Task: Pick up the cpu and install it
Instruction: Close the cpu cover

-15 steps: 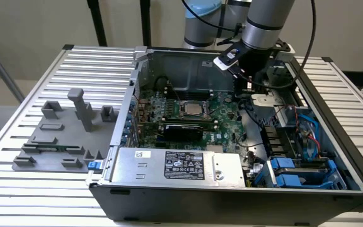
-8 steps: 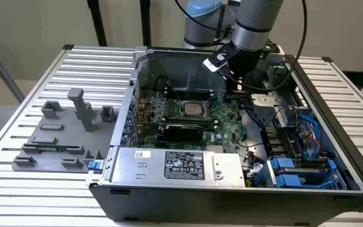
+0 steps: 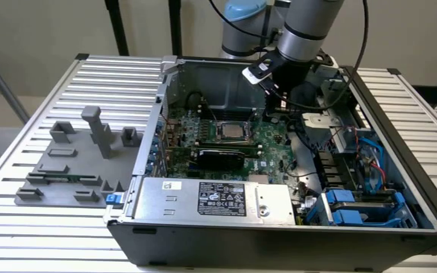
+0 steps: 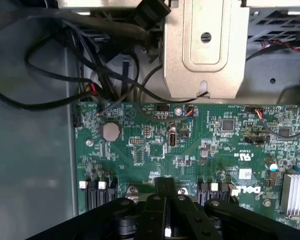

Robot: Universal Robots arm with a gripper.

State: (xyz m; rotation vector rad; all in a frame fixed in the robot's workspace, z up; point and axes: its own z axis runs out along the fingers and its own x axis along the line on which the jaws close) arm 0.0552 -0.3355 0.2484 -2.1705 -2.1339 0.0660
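Table carries the open case; motherboard lies flat inside; gripper hangs over the board, jaws clenched, nothing visible between them; cpu lies flat on the board, near the gripper, on the exterior view's left of it

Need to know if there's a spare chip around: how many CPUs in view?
1. The cpu lies flat near the middle of the motherboard, to the exterior view's left of the arm. Another could be hidden behind the arm.
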